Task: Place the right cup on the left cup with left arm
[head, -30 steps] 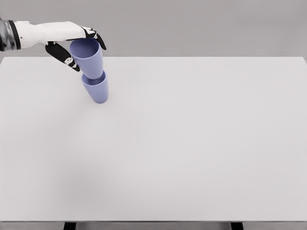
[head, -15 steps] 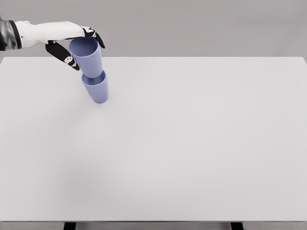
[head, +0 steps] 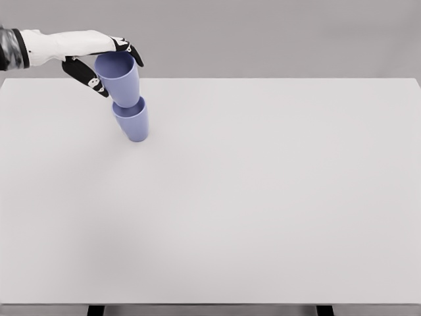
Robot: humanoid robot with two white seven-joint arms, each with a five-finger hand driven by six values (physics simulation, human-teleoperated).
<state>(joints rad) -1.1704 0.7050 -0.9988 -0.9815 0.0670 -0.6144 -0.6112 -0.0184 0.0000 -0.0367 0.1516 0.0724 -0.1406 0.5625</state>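
Upper left, the left hand (head: 99, 62) grips the light, stiff, likely slippery top cup (head: 120, 79) near its rim, held over the lower cup (head: 132, 123)

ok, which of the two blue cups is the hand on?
The upper cup, gripped by the left hand; its base is over the lower cup, which stands untouched on the table.

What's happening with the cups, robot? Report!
Left hand gripping top cup. Top cup held over bottom cup on table. Right hand out of view. Nothing in the way.
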